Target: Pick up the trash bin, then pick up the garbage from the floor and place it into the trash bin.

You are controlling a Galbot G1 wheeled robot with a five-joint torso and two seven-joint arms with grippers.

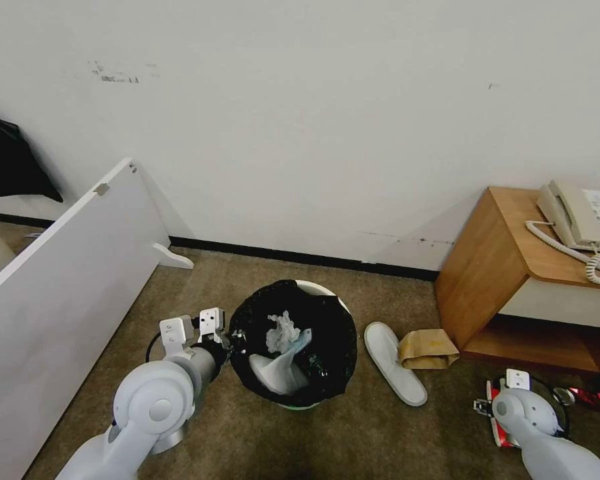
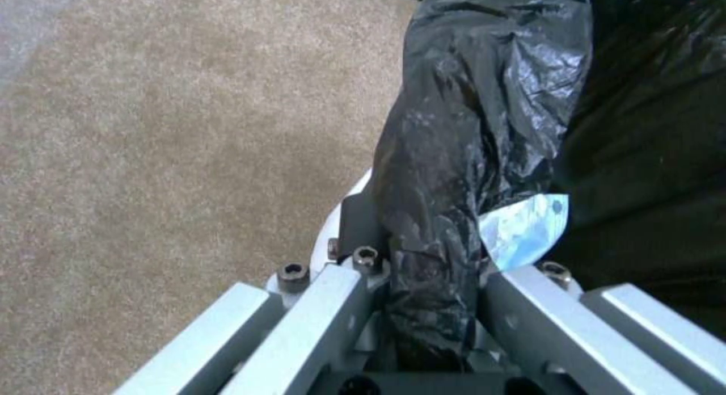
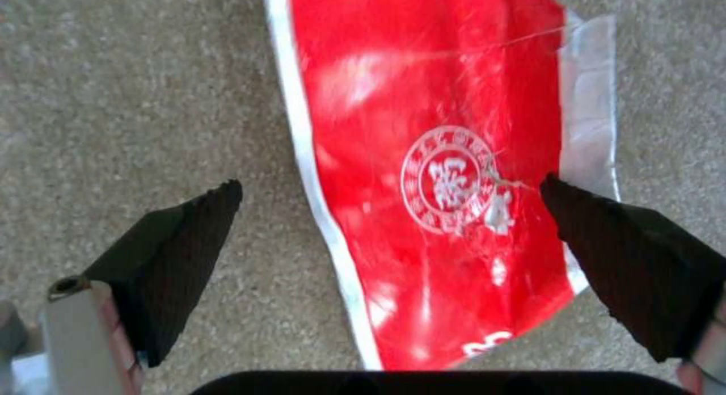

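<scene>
Red flat packet (image 3: pixel 439 173) on carpet between spread fingers of right pincer (image 3: pixel 389 213); left pincer (image 2: pixel 423 304) clamping trash bin (image 1: pixel 292 343) rim.

Black-lined trash bin (image 1: pixel 293 343), upright, part-filled

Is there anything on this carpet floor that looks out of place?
Yes. A white flat slipper, a crumpled brown paper bag and a flat red plastic packet lie loose on the carpet, outside the black-lined white bin. A white board stands upright.

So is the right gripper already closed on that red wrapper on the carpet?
No, the right gripper is open, its fingers spread either side of the flat red wrapper.
</scene>
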